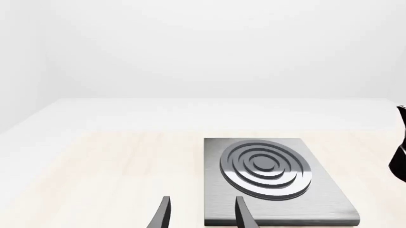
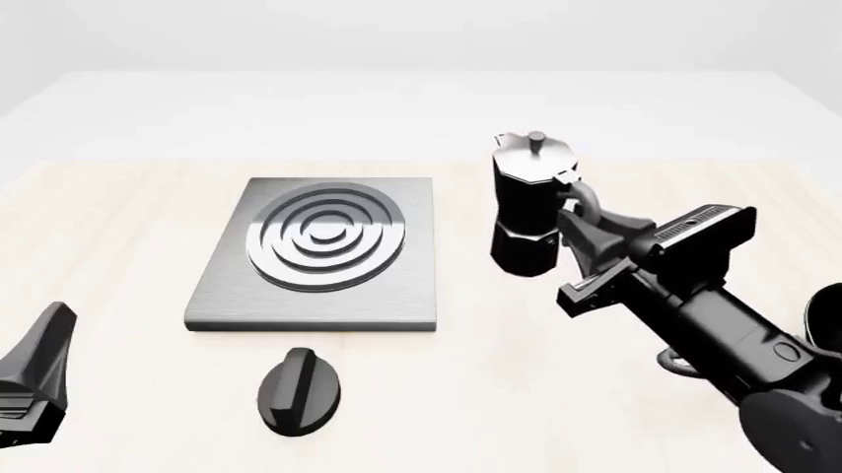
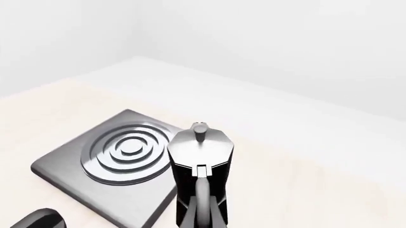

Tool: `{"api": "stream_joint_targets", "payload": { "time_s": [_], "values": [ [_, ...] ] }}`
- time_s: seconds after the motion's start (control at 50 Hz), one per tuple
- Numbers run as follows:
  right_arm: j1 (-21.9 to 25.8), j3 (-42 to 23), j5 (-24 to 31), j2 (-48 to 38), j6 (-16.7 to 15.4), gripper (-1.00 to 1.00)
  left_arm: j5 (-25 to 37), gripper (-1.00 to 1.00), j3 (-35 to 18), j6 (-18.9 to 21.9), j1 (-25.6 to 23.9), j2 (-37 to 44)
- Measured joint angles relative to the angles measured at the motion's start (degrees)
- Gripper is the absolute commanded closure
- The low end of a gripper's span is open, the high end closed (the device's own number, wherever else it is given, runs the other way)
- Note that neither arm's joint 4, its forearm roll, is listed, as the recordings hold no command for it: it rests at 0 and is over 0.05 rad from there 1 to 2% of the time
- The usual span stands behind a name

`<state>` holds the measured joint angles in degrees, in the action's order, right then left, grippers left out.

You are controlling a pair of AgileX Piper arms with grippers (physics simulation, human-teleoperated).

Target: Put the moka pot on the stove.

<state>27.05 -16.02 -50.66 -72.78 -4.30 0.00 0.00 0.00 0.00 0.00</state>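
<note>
- Pale wood worktop [image 2: 118, 227] under plain white walls carries the whole scene.
- Right gripper [image 2: 589, 239] is clamped on the curved handle of the moka pot [image 2: 529, 207]; in the right wrist view the handle runs straight down toward the camera between the fingers, which are themselves out of that frame.
- Moka pot stands upright with its silver lid and knob on top, just right of the stove [image 2: 394, 296] and not yet over it. Whether its base rests on the worktop or is raised slightly cannot be told.
- Stove lies flat, its ring burner [image 2: 323, 239] bare and nothing on it.
- Black oval knob [image 2: 300, 390] lies on the worktop near the stove's front edge, apart from it.
- Left gripper [image 1: 201, 213] hangs open near the stove's front left, holding nothing.
- Step in hand appears to be the carry: pot grasped, transfer still to do.
- Next move calls for shifting the pot leftward until its base is over the burner rings, keeping it upright, then lowering and letting go.
</note>
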Motion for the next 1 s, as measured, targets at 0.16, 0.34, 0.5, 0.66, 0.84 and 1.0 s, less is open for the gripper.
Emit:
{"api": "stream_joint_targets", "payload": {
  "time_s": [0.16,0.34,0.5,0.66,0.84,1.0],
  "values": [
    [0.44,-1.18,1.31,0.58,-0.38,1.0,0.0,-1.0,0.0,0.0,0.0,0.0],
    [1.21,-3.17,2.49,0.29,-0.82,1.0,0.0,-1.0,0.0,0.0,0.0,0.0],
    [1.95,-5.02,3.11,-0.63,-0.9,1.0,0.0,-1.0,0.0,0.0,0.0,0.0],
    [2.49,-6.62,3.41,-1.54,-0.78,1.0,0.0,-1.0,0.0,0.0,0.0,0.0],
    [2.84,-8.17,3.38,-2.82,-0.54,1.0,0.0,-1.0,0.0,0.0,0.0,0.0],
    [3.15,-9.48,3.26,-4.05,-0.3,1.0,0.0,-1.0,0.0,0.0,0.0,0.0]
  ]
}}
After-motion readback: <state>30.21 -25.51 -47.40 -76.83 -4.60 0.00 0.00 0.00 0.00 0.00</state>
